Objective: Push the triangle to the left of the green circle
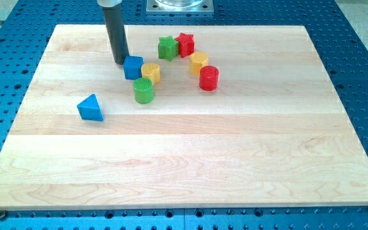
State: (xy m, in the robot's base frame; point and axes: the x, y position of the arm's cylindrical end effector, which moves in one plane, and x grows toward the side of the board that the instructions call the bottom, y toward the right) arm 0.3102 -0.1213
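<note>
Eight blocks are sitting on the bench (190,160). No claw on this rig, so no released or clenched state to report; we are working with a bare rod only. My tip (121,62) is resting at the far left of the cluster, just beside the blue cube (133,67), on its left, and we cannot tell whether it is touching.

The blue triangle (91,108) is lying alone, to the left of and nearer than the green circle (143,91), with clear wood between them. The green circle is sitting just near of the yellow block (151,72), which is touching the blue cube's right side. Further right: green star (167,47) and red star (184,44) side by side at the far edge of the group, then a second yellow block (199,62) and the red cylinder (209,78).

Our read: the triangle is already on the correct side but well apart, so we are judging the approach step as still open. The next move is calling for bringing my tip round to the triangle's left and near side, then pushing right and slightly far, stopping short of the circle. Risk: clipping the blue cube while leaving.
</note>
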